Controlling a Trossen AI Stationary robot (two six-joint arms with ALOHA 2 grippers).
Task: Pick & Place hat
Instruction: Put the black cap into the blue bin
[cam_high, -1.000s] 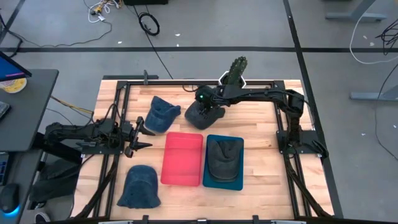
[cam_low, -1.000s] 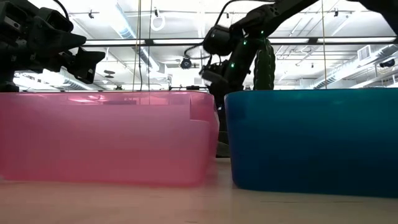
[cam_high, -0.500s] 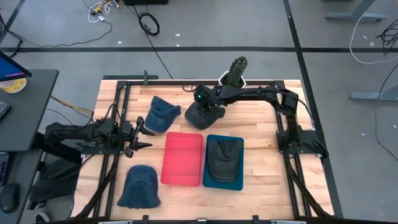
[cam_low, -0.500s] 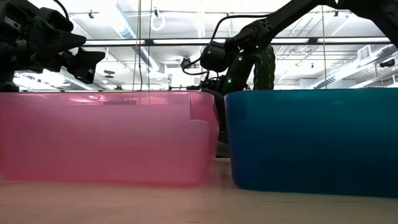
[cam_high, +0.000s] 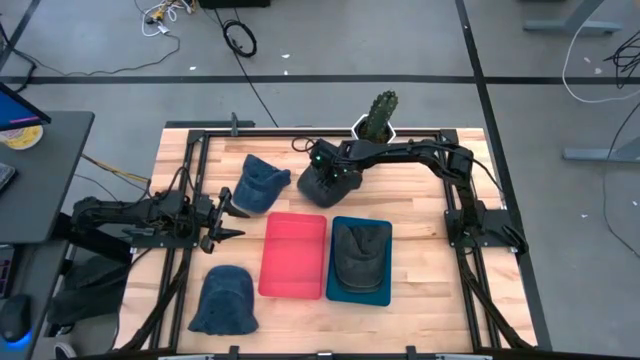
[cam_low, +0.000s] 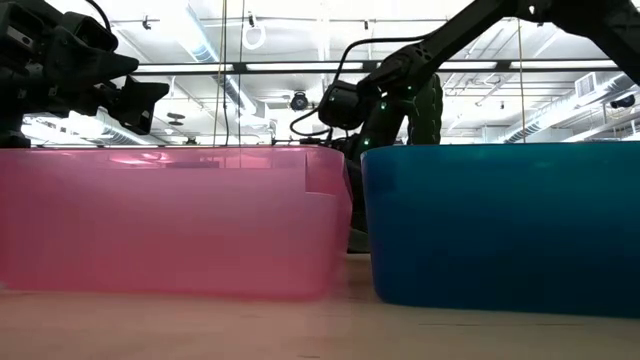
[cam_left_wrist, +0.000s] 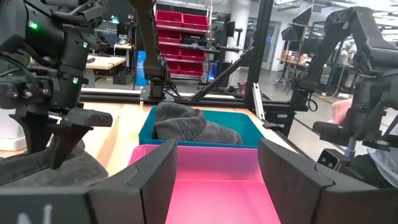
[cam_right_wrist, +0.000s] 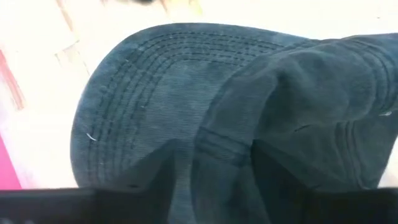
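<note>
1. The right gripper (cam_high: 322, 172) is down on the dark grey cloth cap (cam_high: 327, 186) that lies on the wooden slatted table (cam_high: 420, 300), behind the pink and teal bins.
2. In the right wrist view the cap's stitched brim (cam_right_wrist: 143, 124) and folded crown fill the picture, with the two fingers (cam_right_wrist: 155, 177) pressed close against the cloth; I cannot tell whether they are closed on it.
3. The shallow teal plastic bin (cam_high: 360, 260) holds another dark grey cap (cam_high: 360, 250); the shallow pink plastic bin (cam_high: 293, 254) stands touching it.
4. A blue denim cap (cam_high: 260, 182) lies just beside the left gripper (cam_high: 228, 218), whose fingers are spread wide and empty.
5. A second blue denim cap (cam_high: 224, 300) lies at the table's near left corner.
6. A green potted cactus (cam_high: 379, 114) stands at the far edge.
</note>
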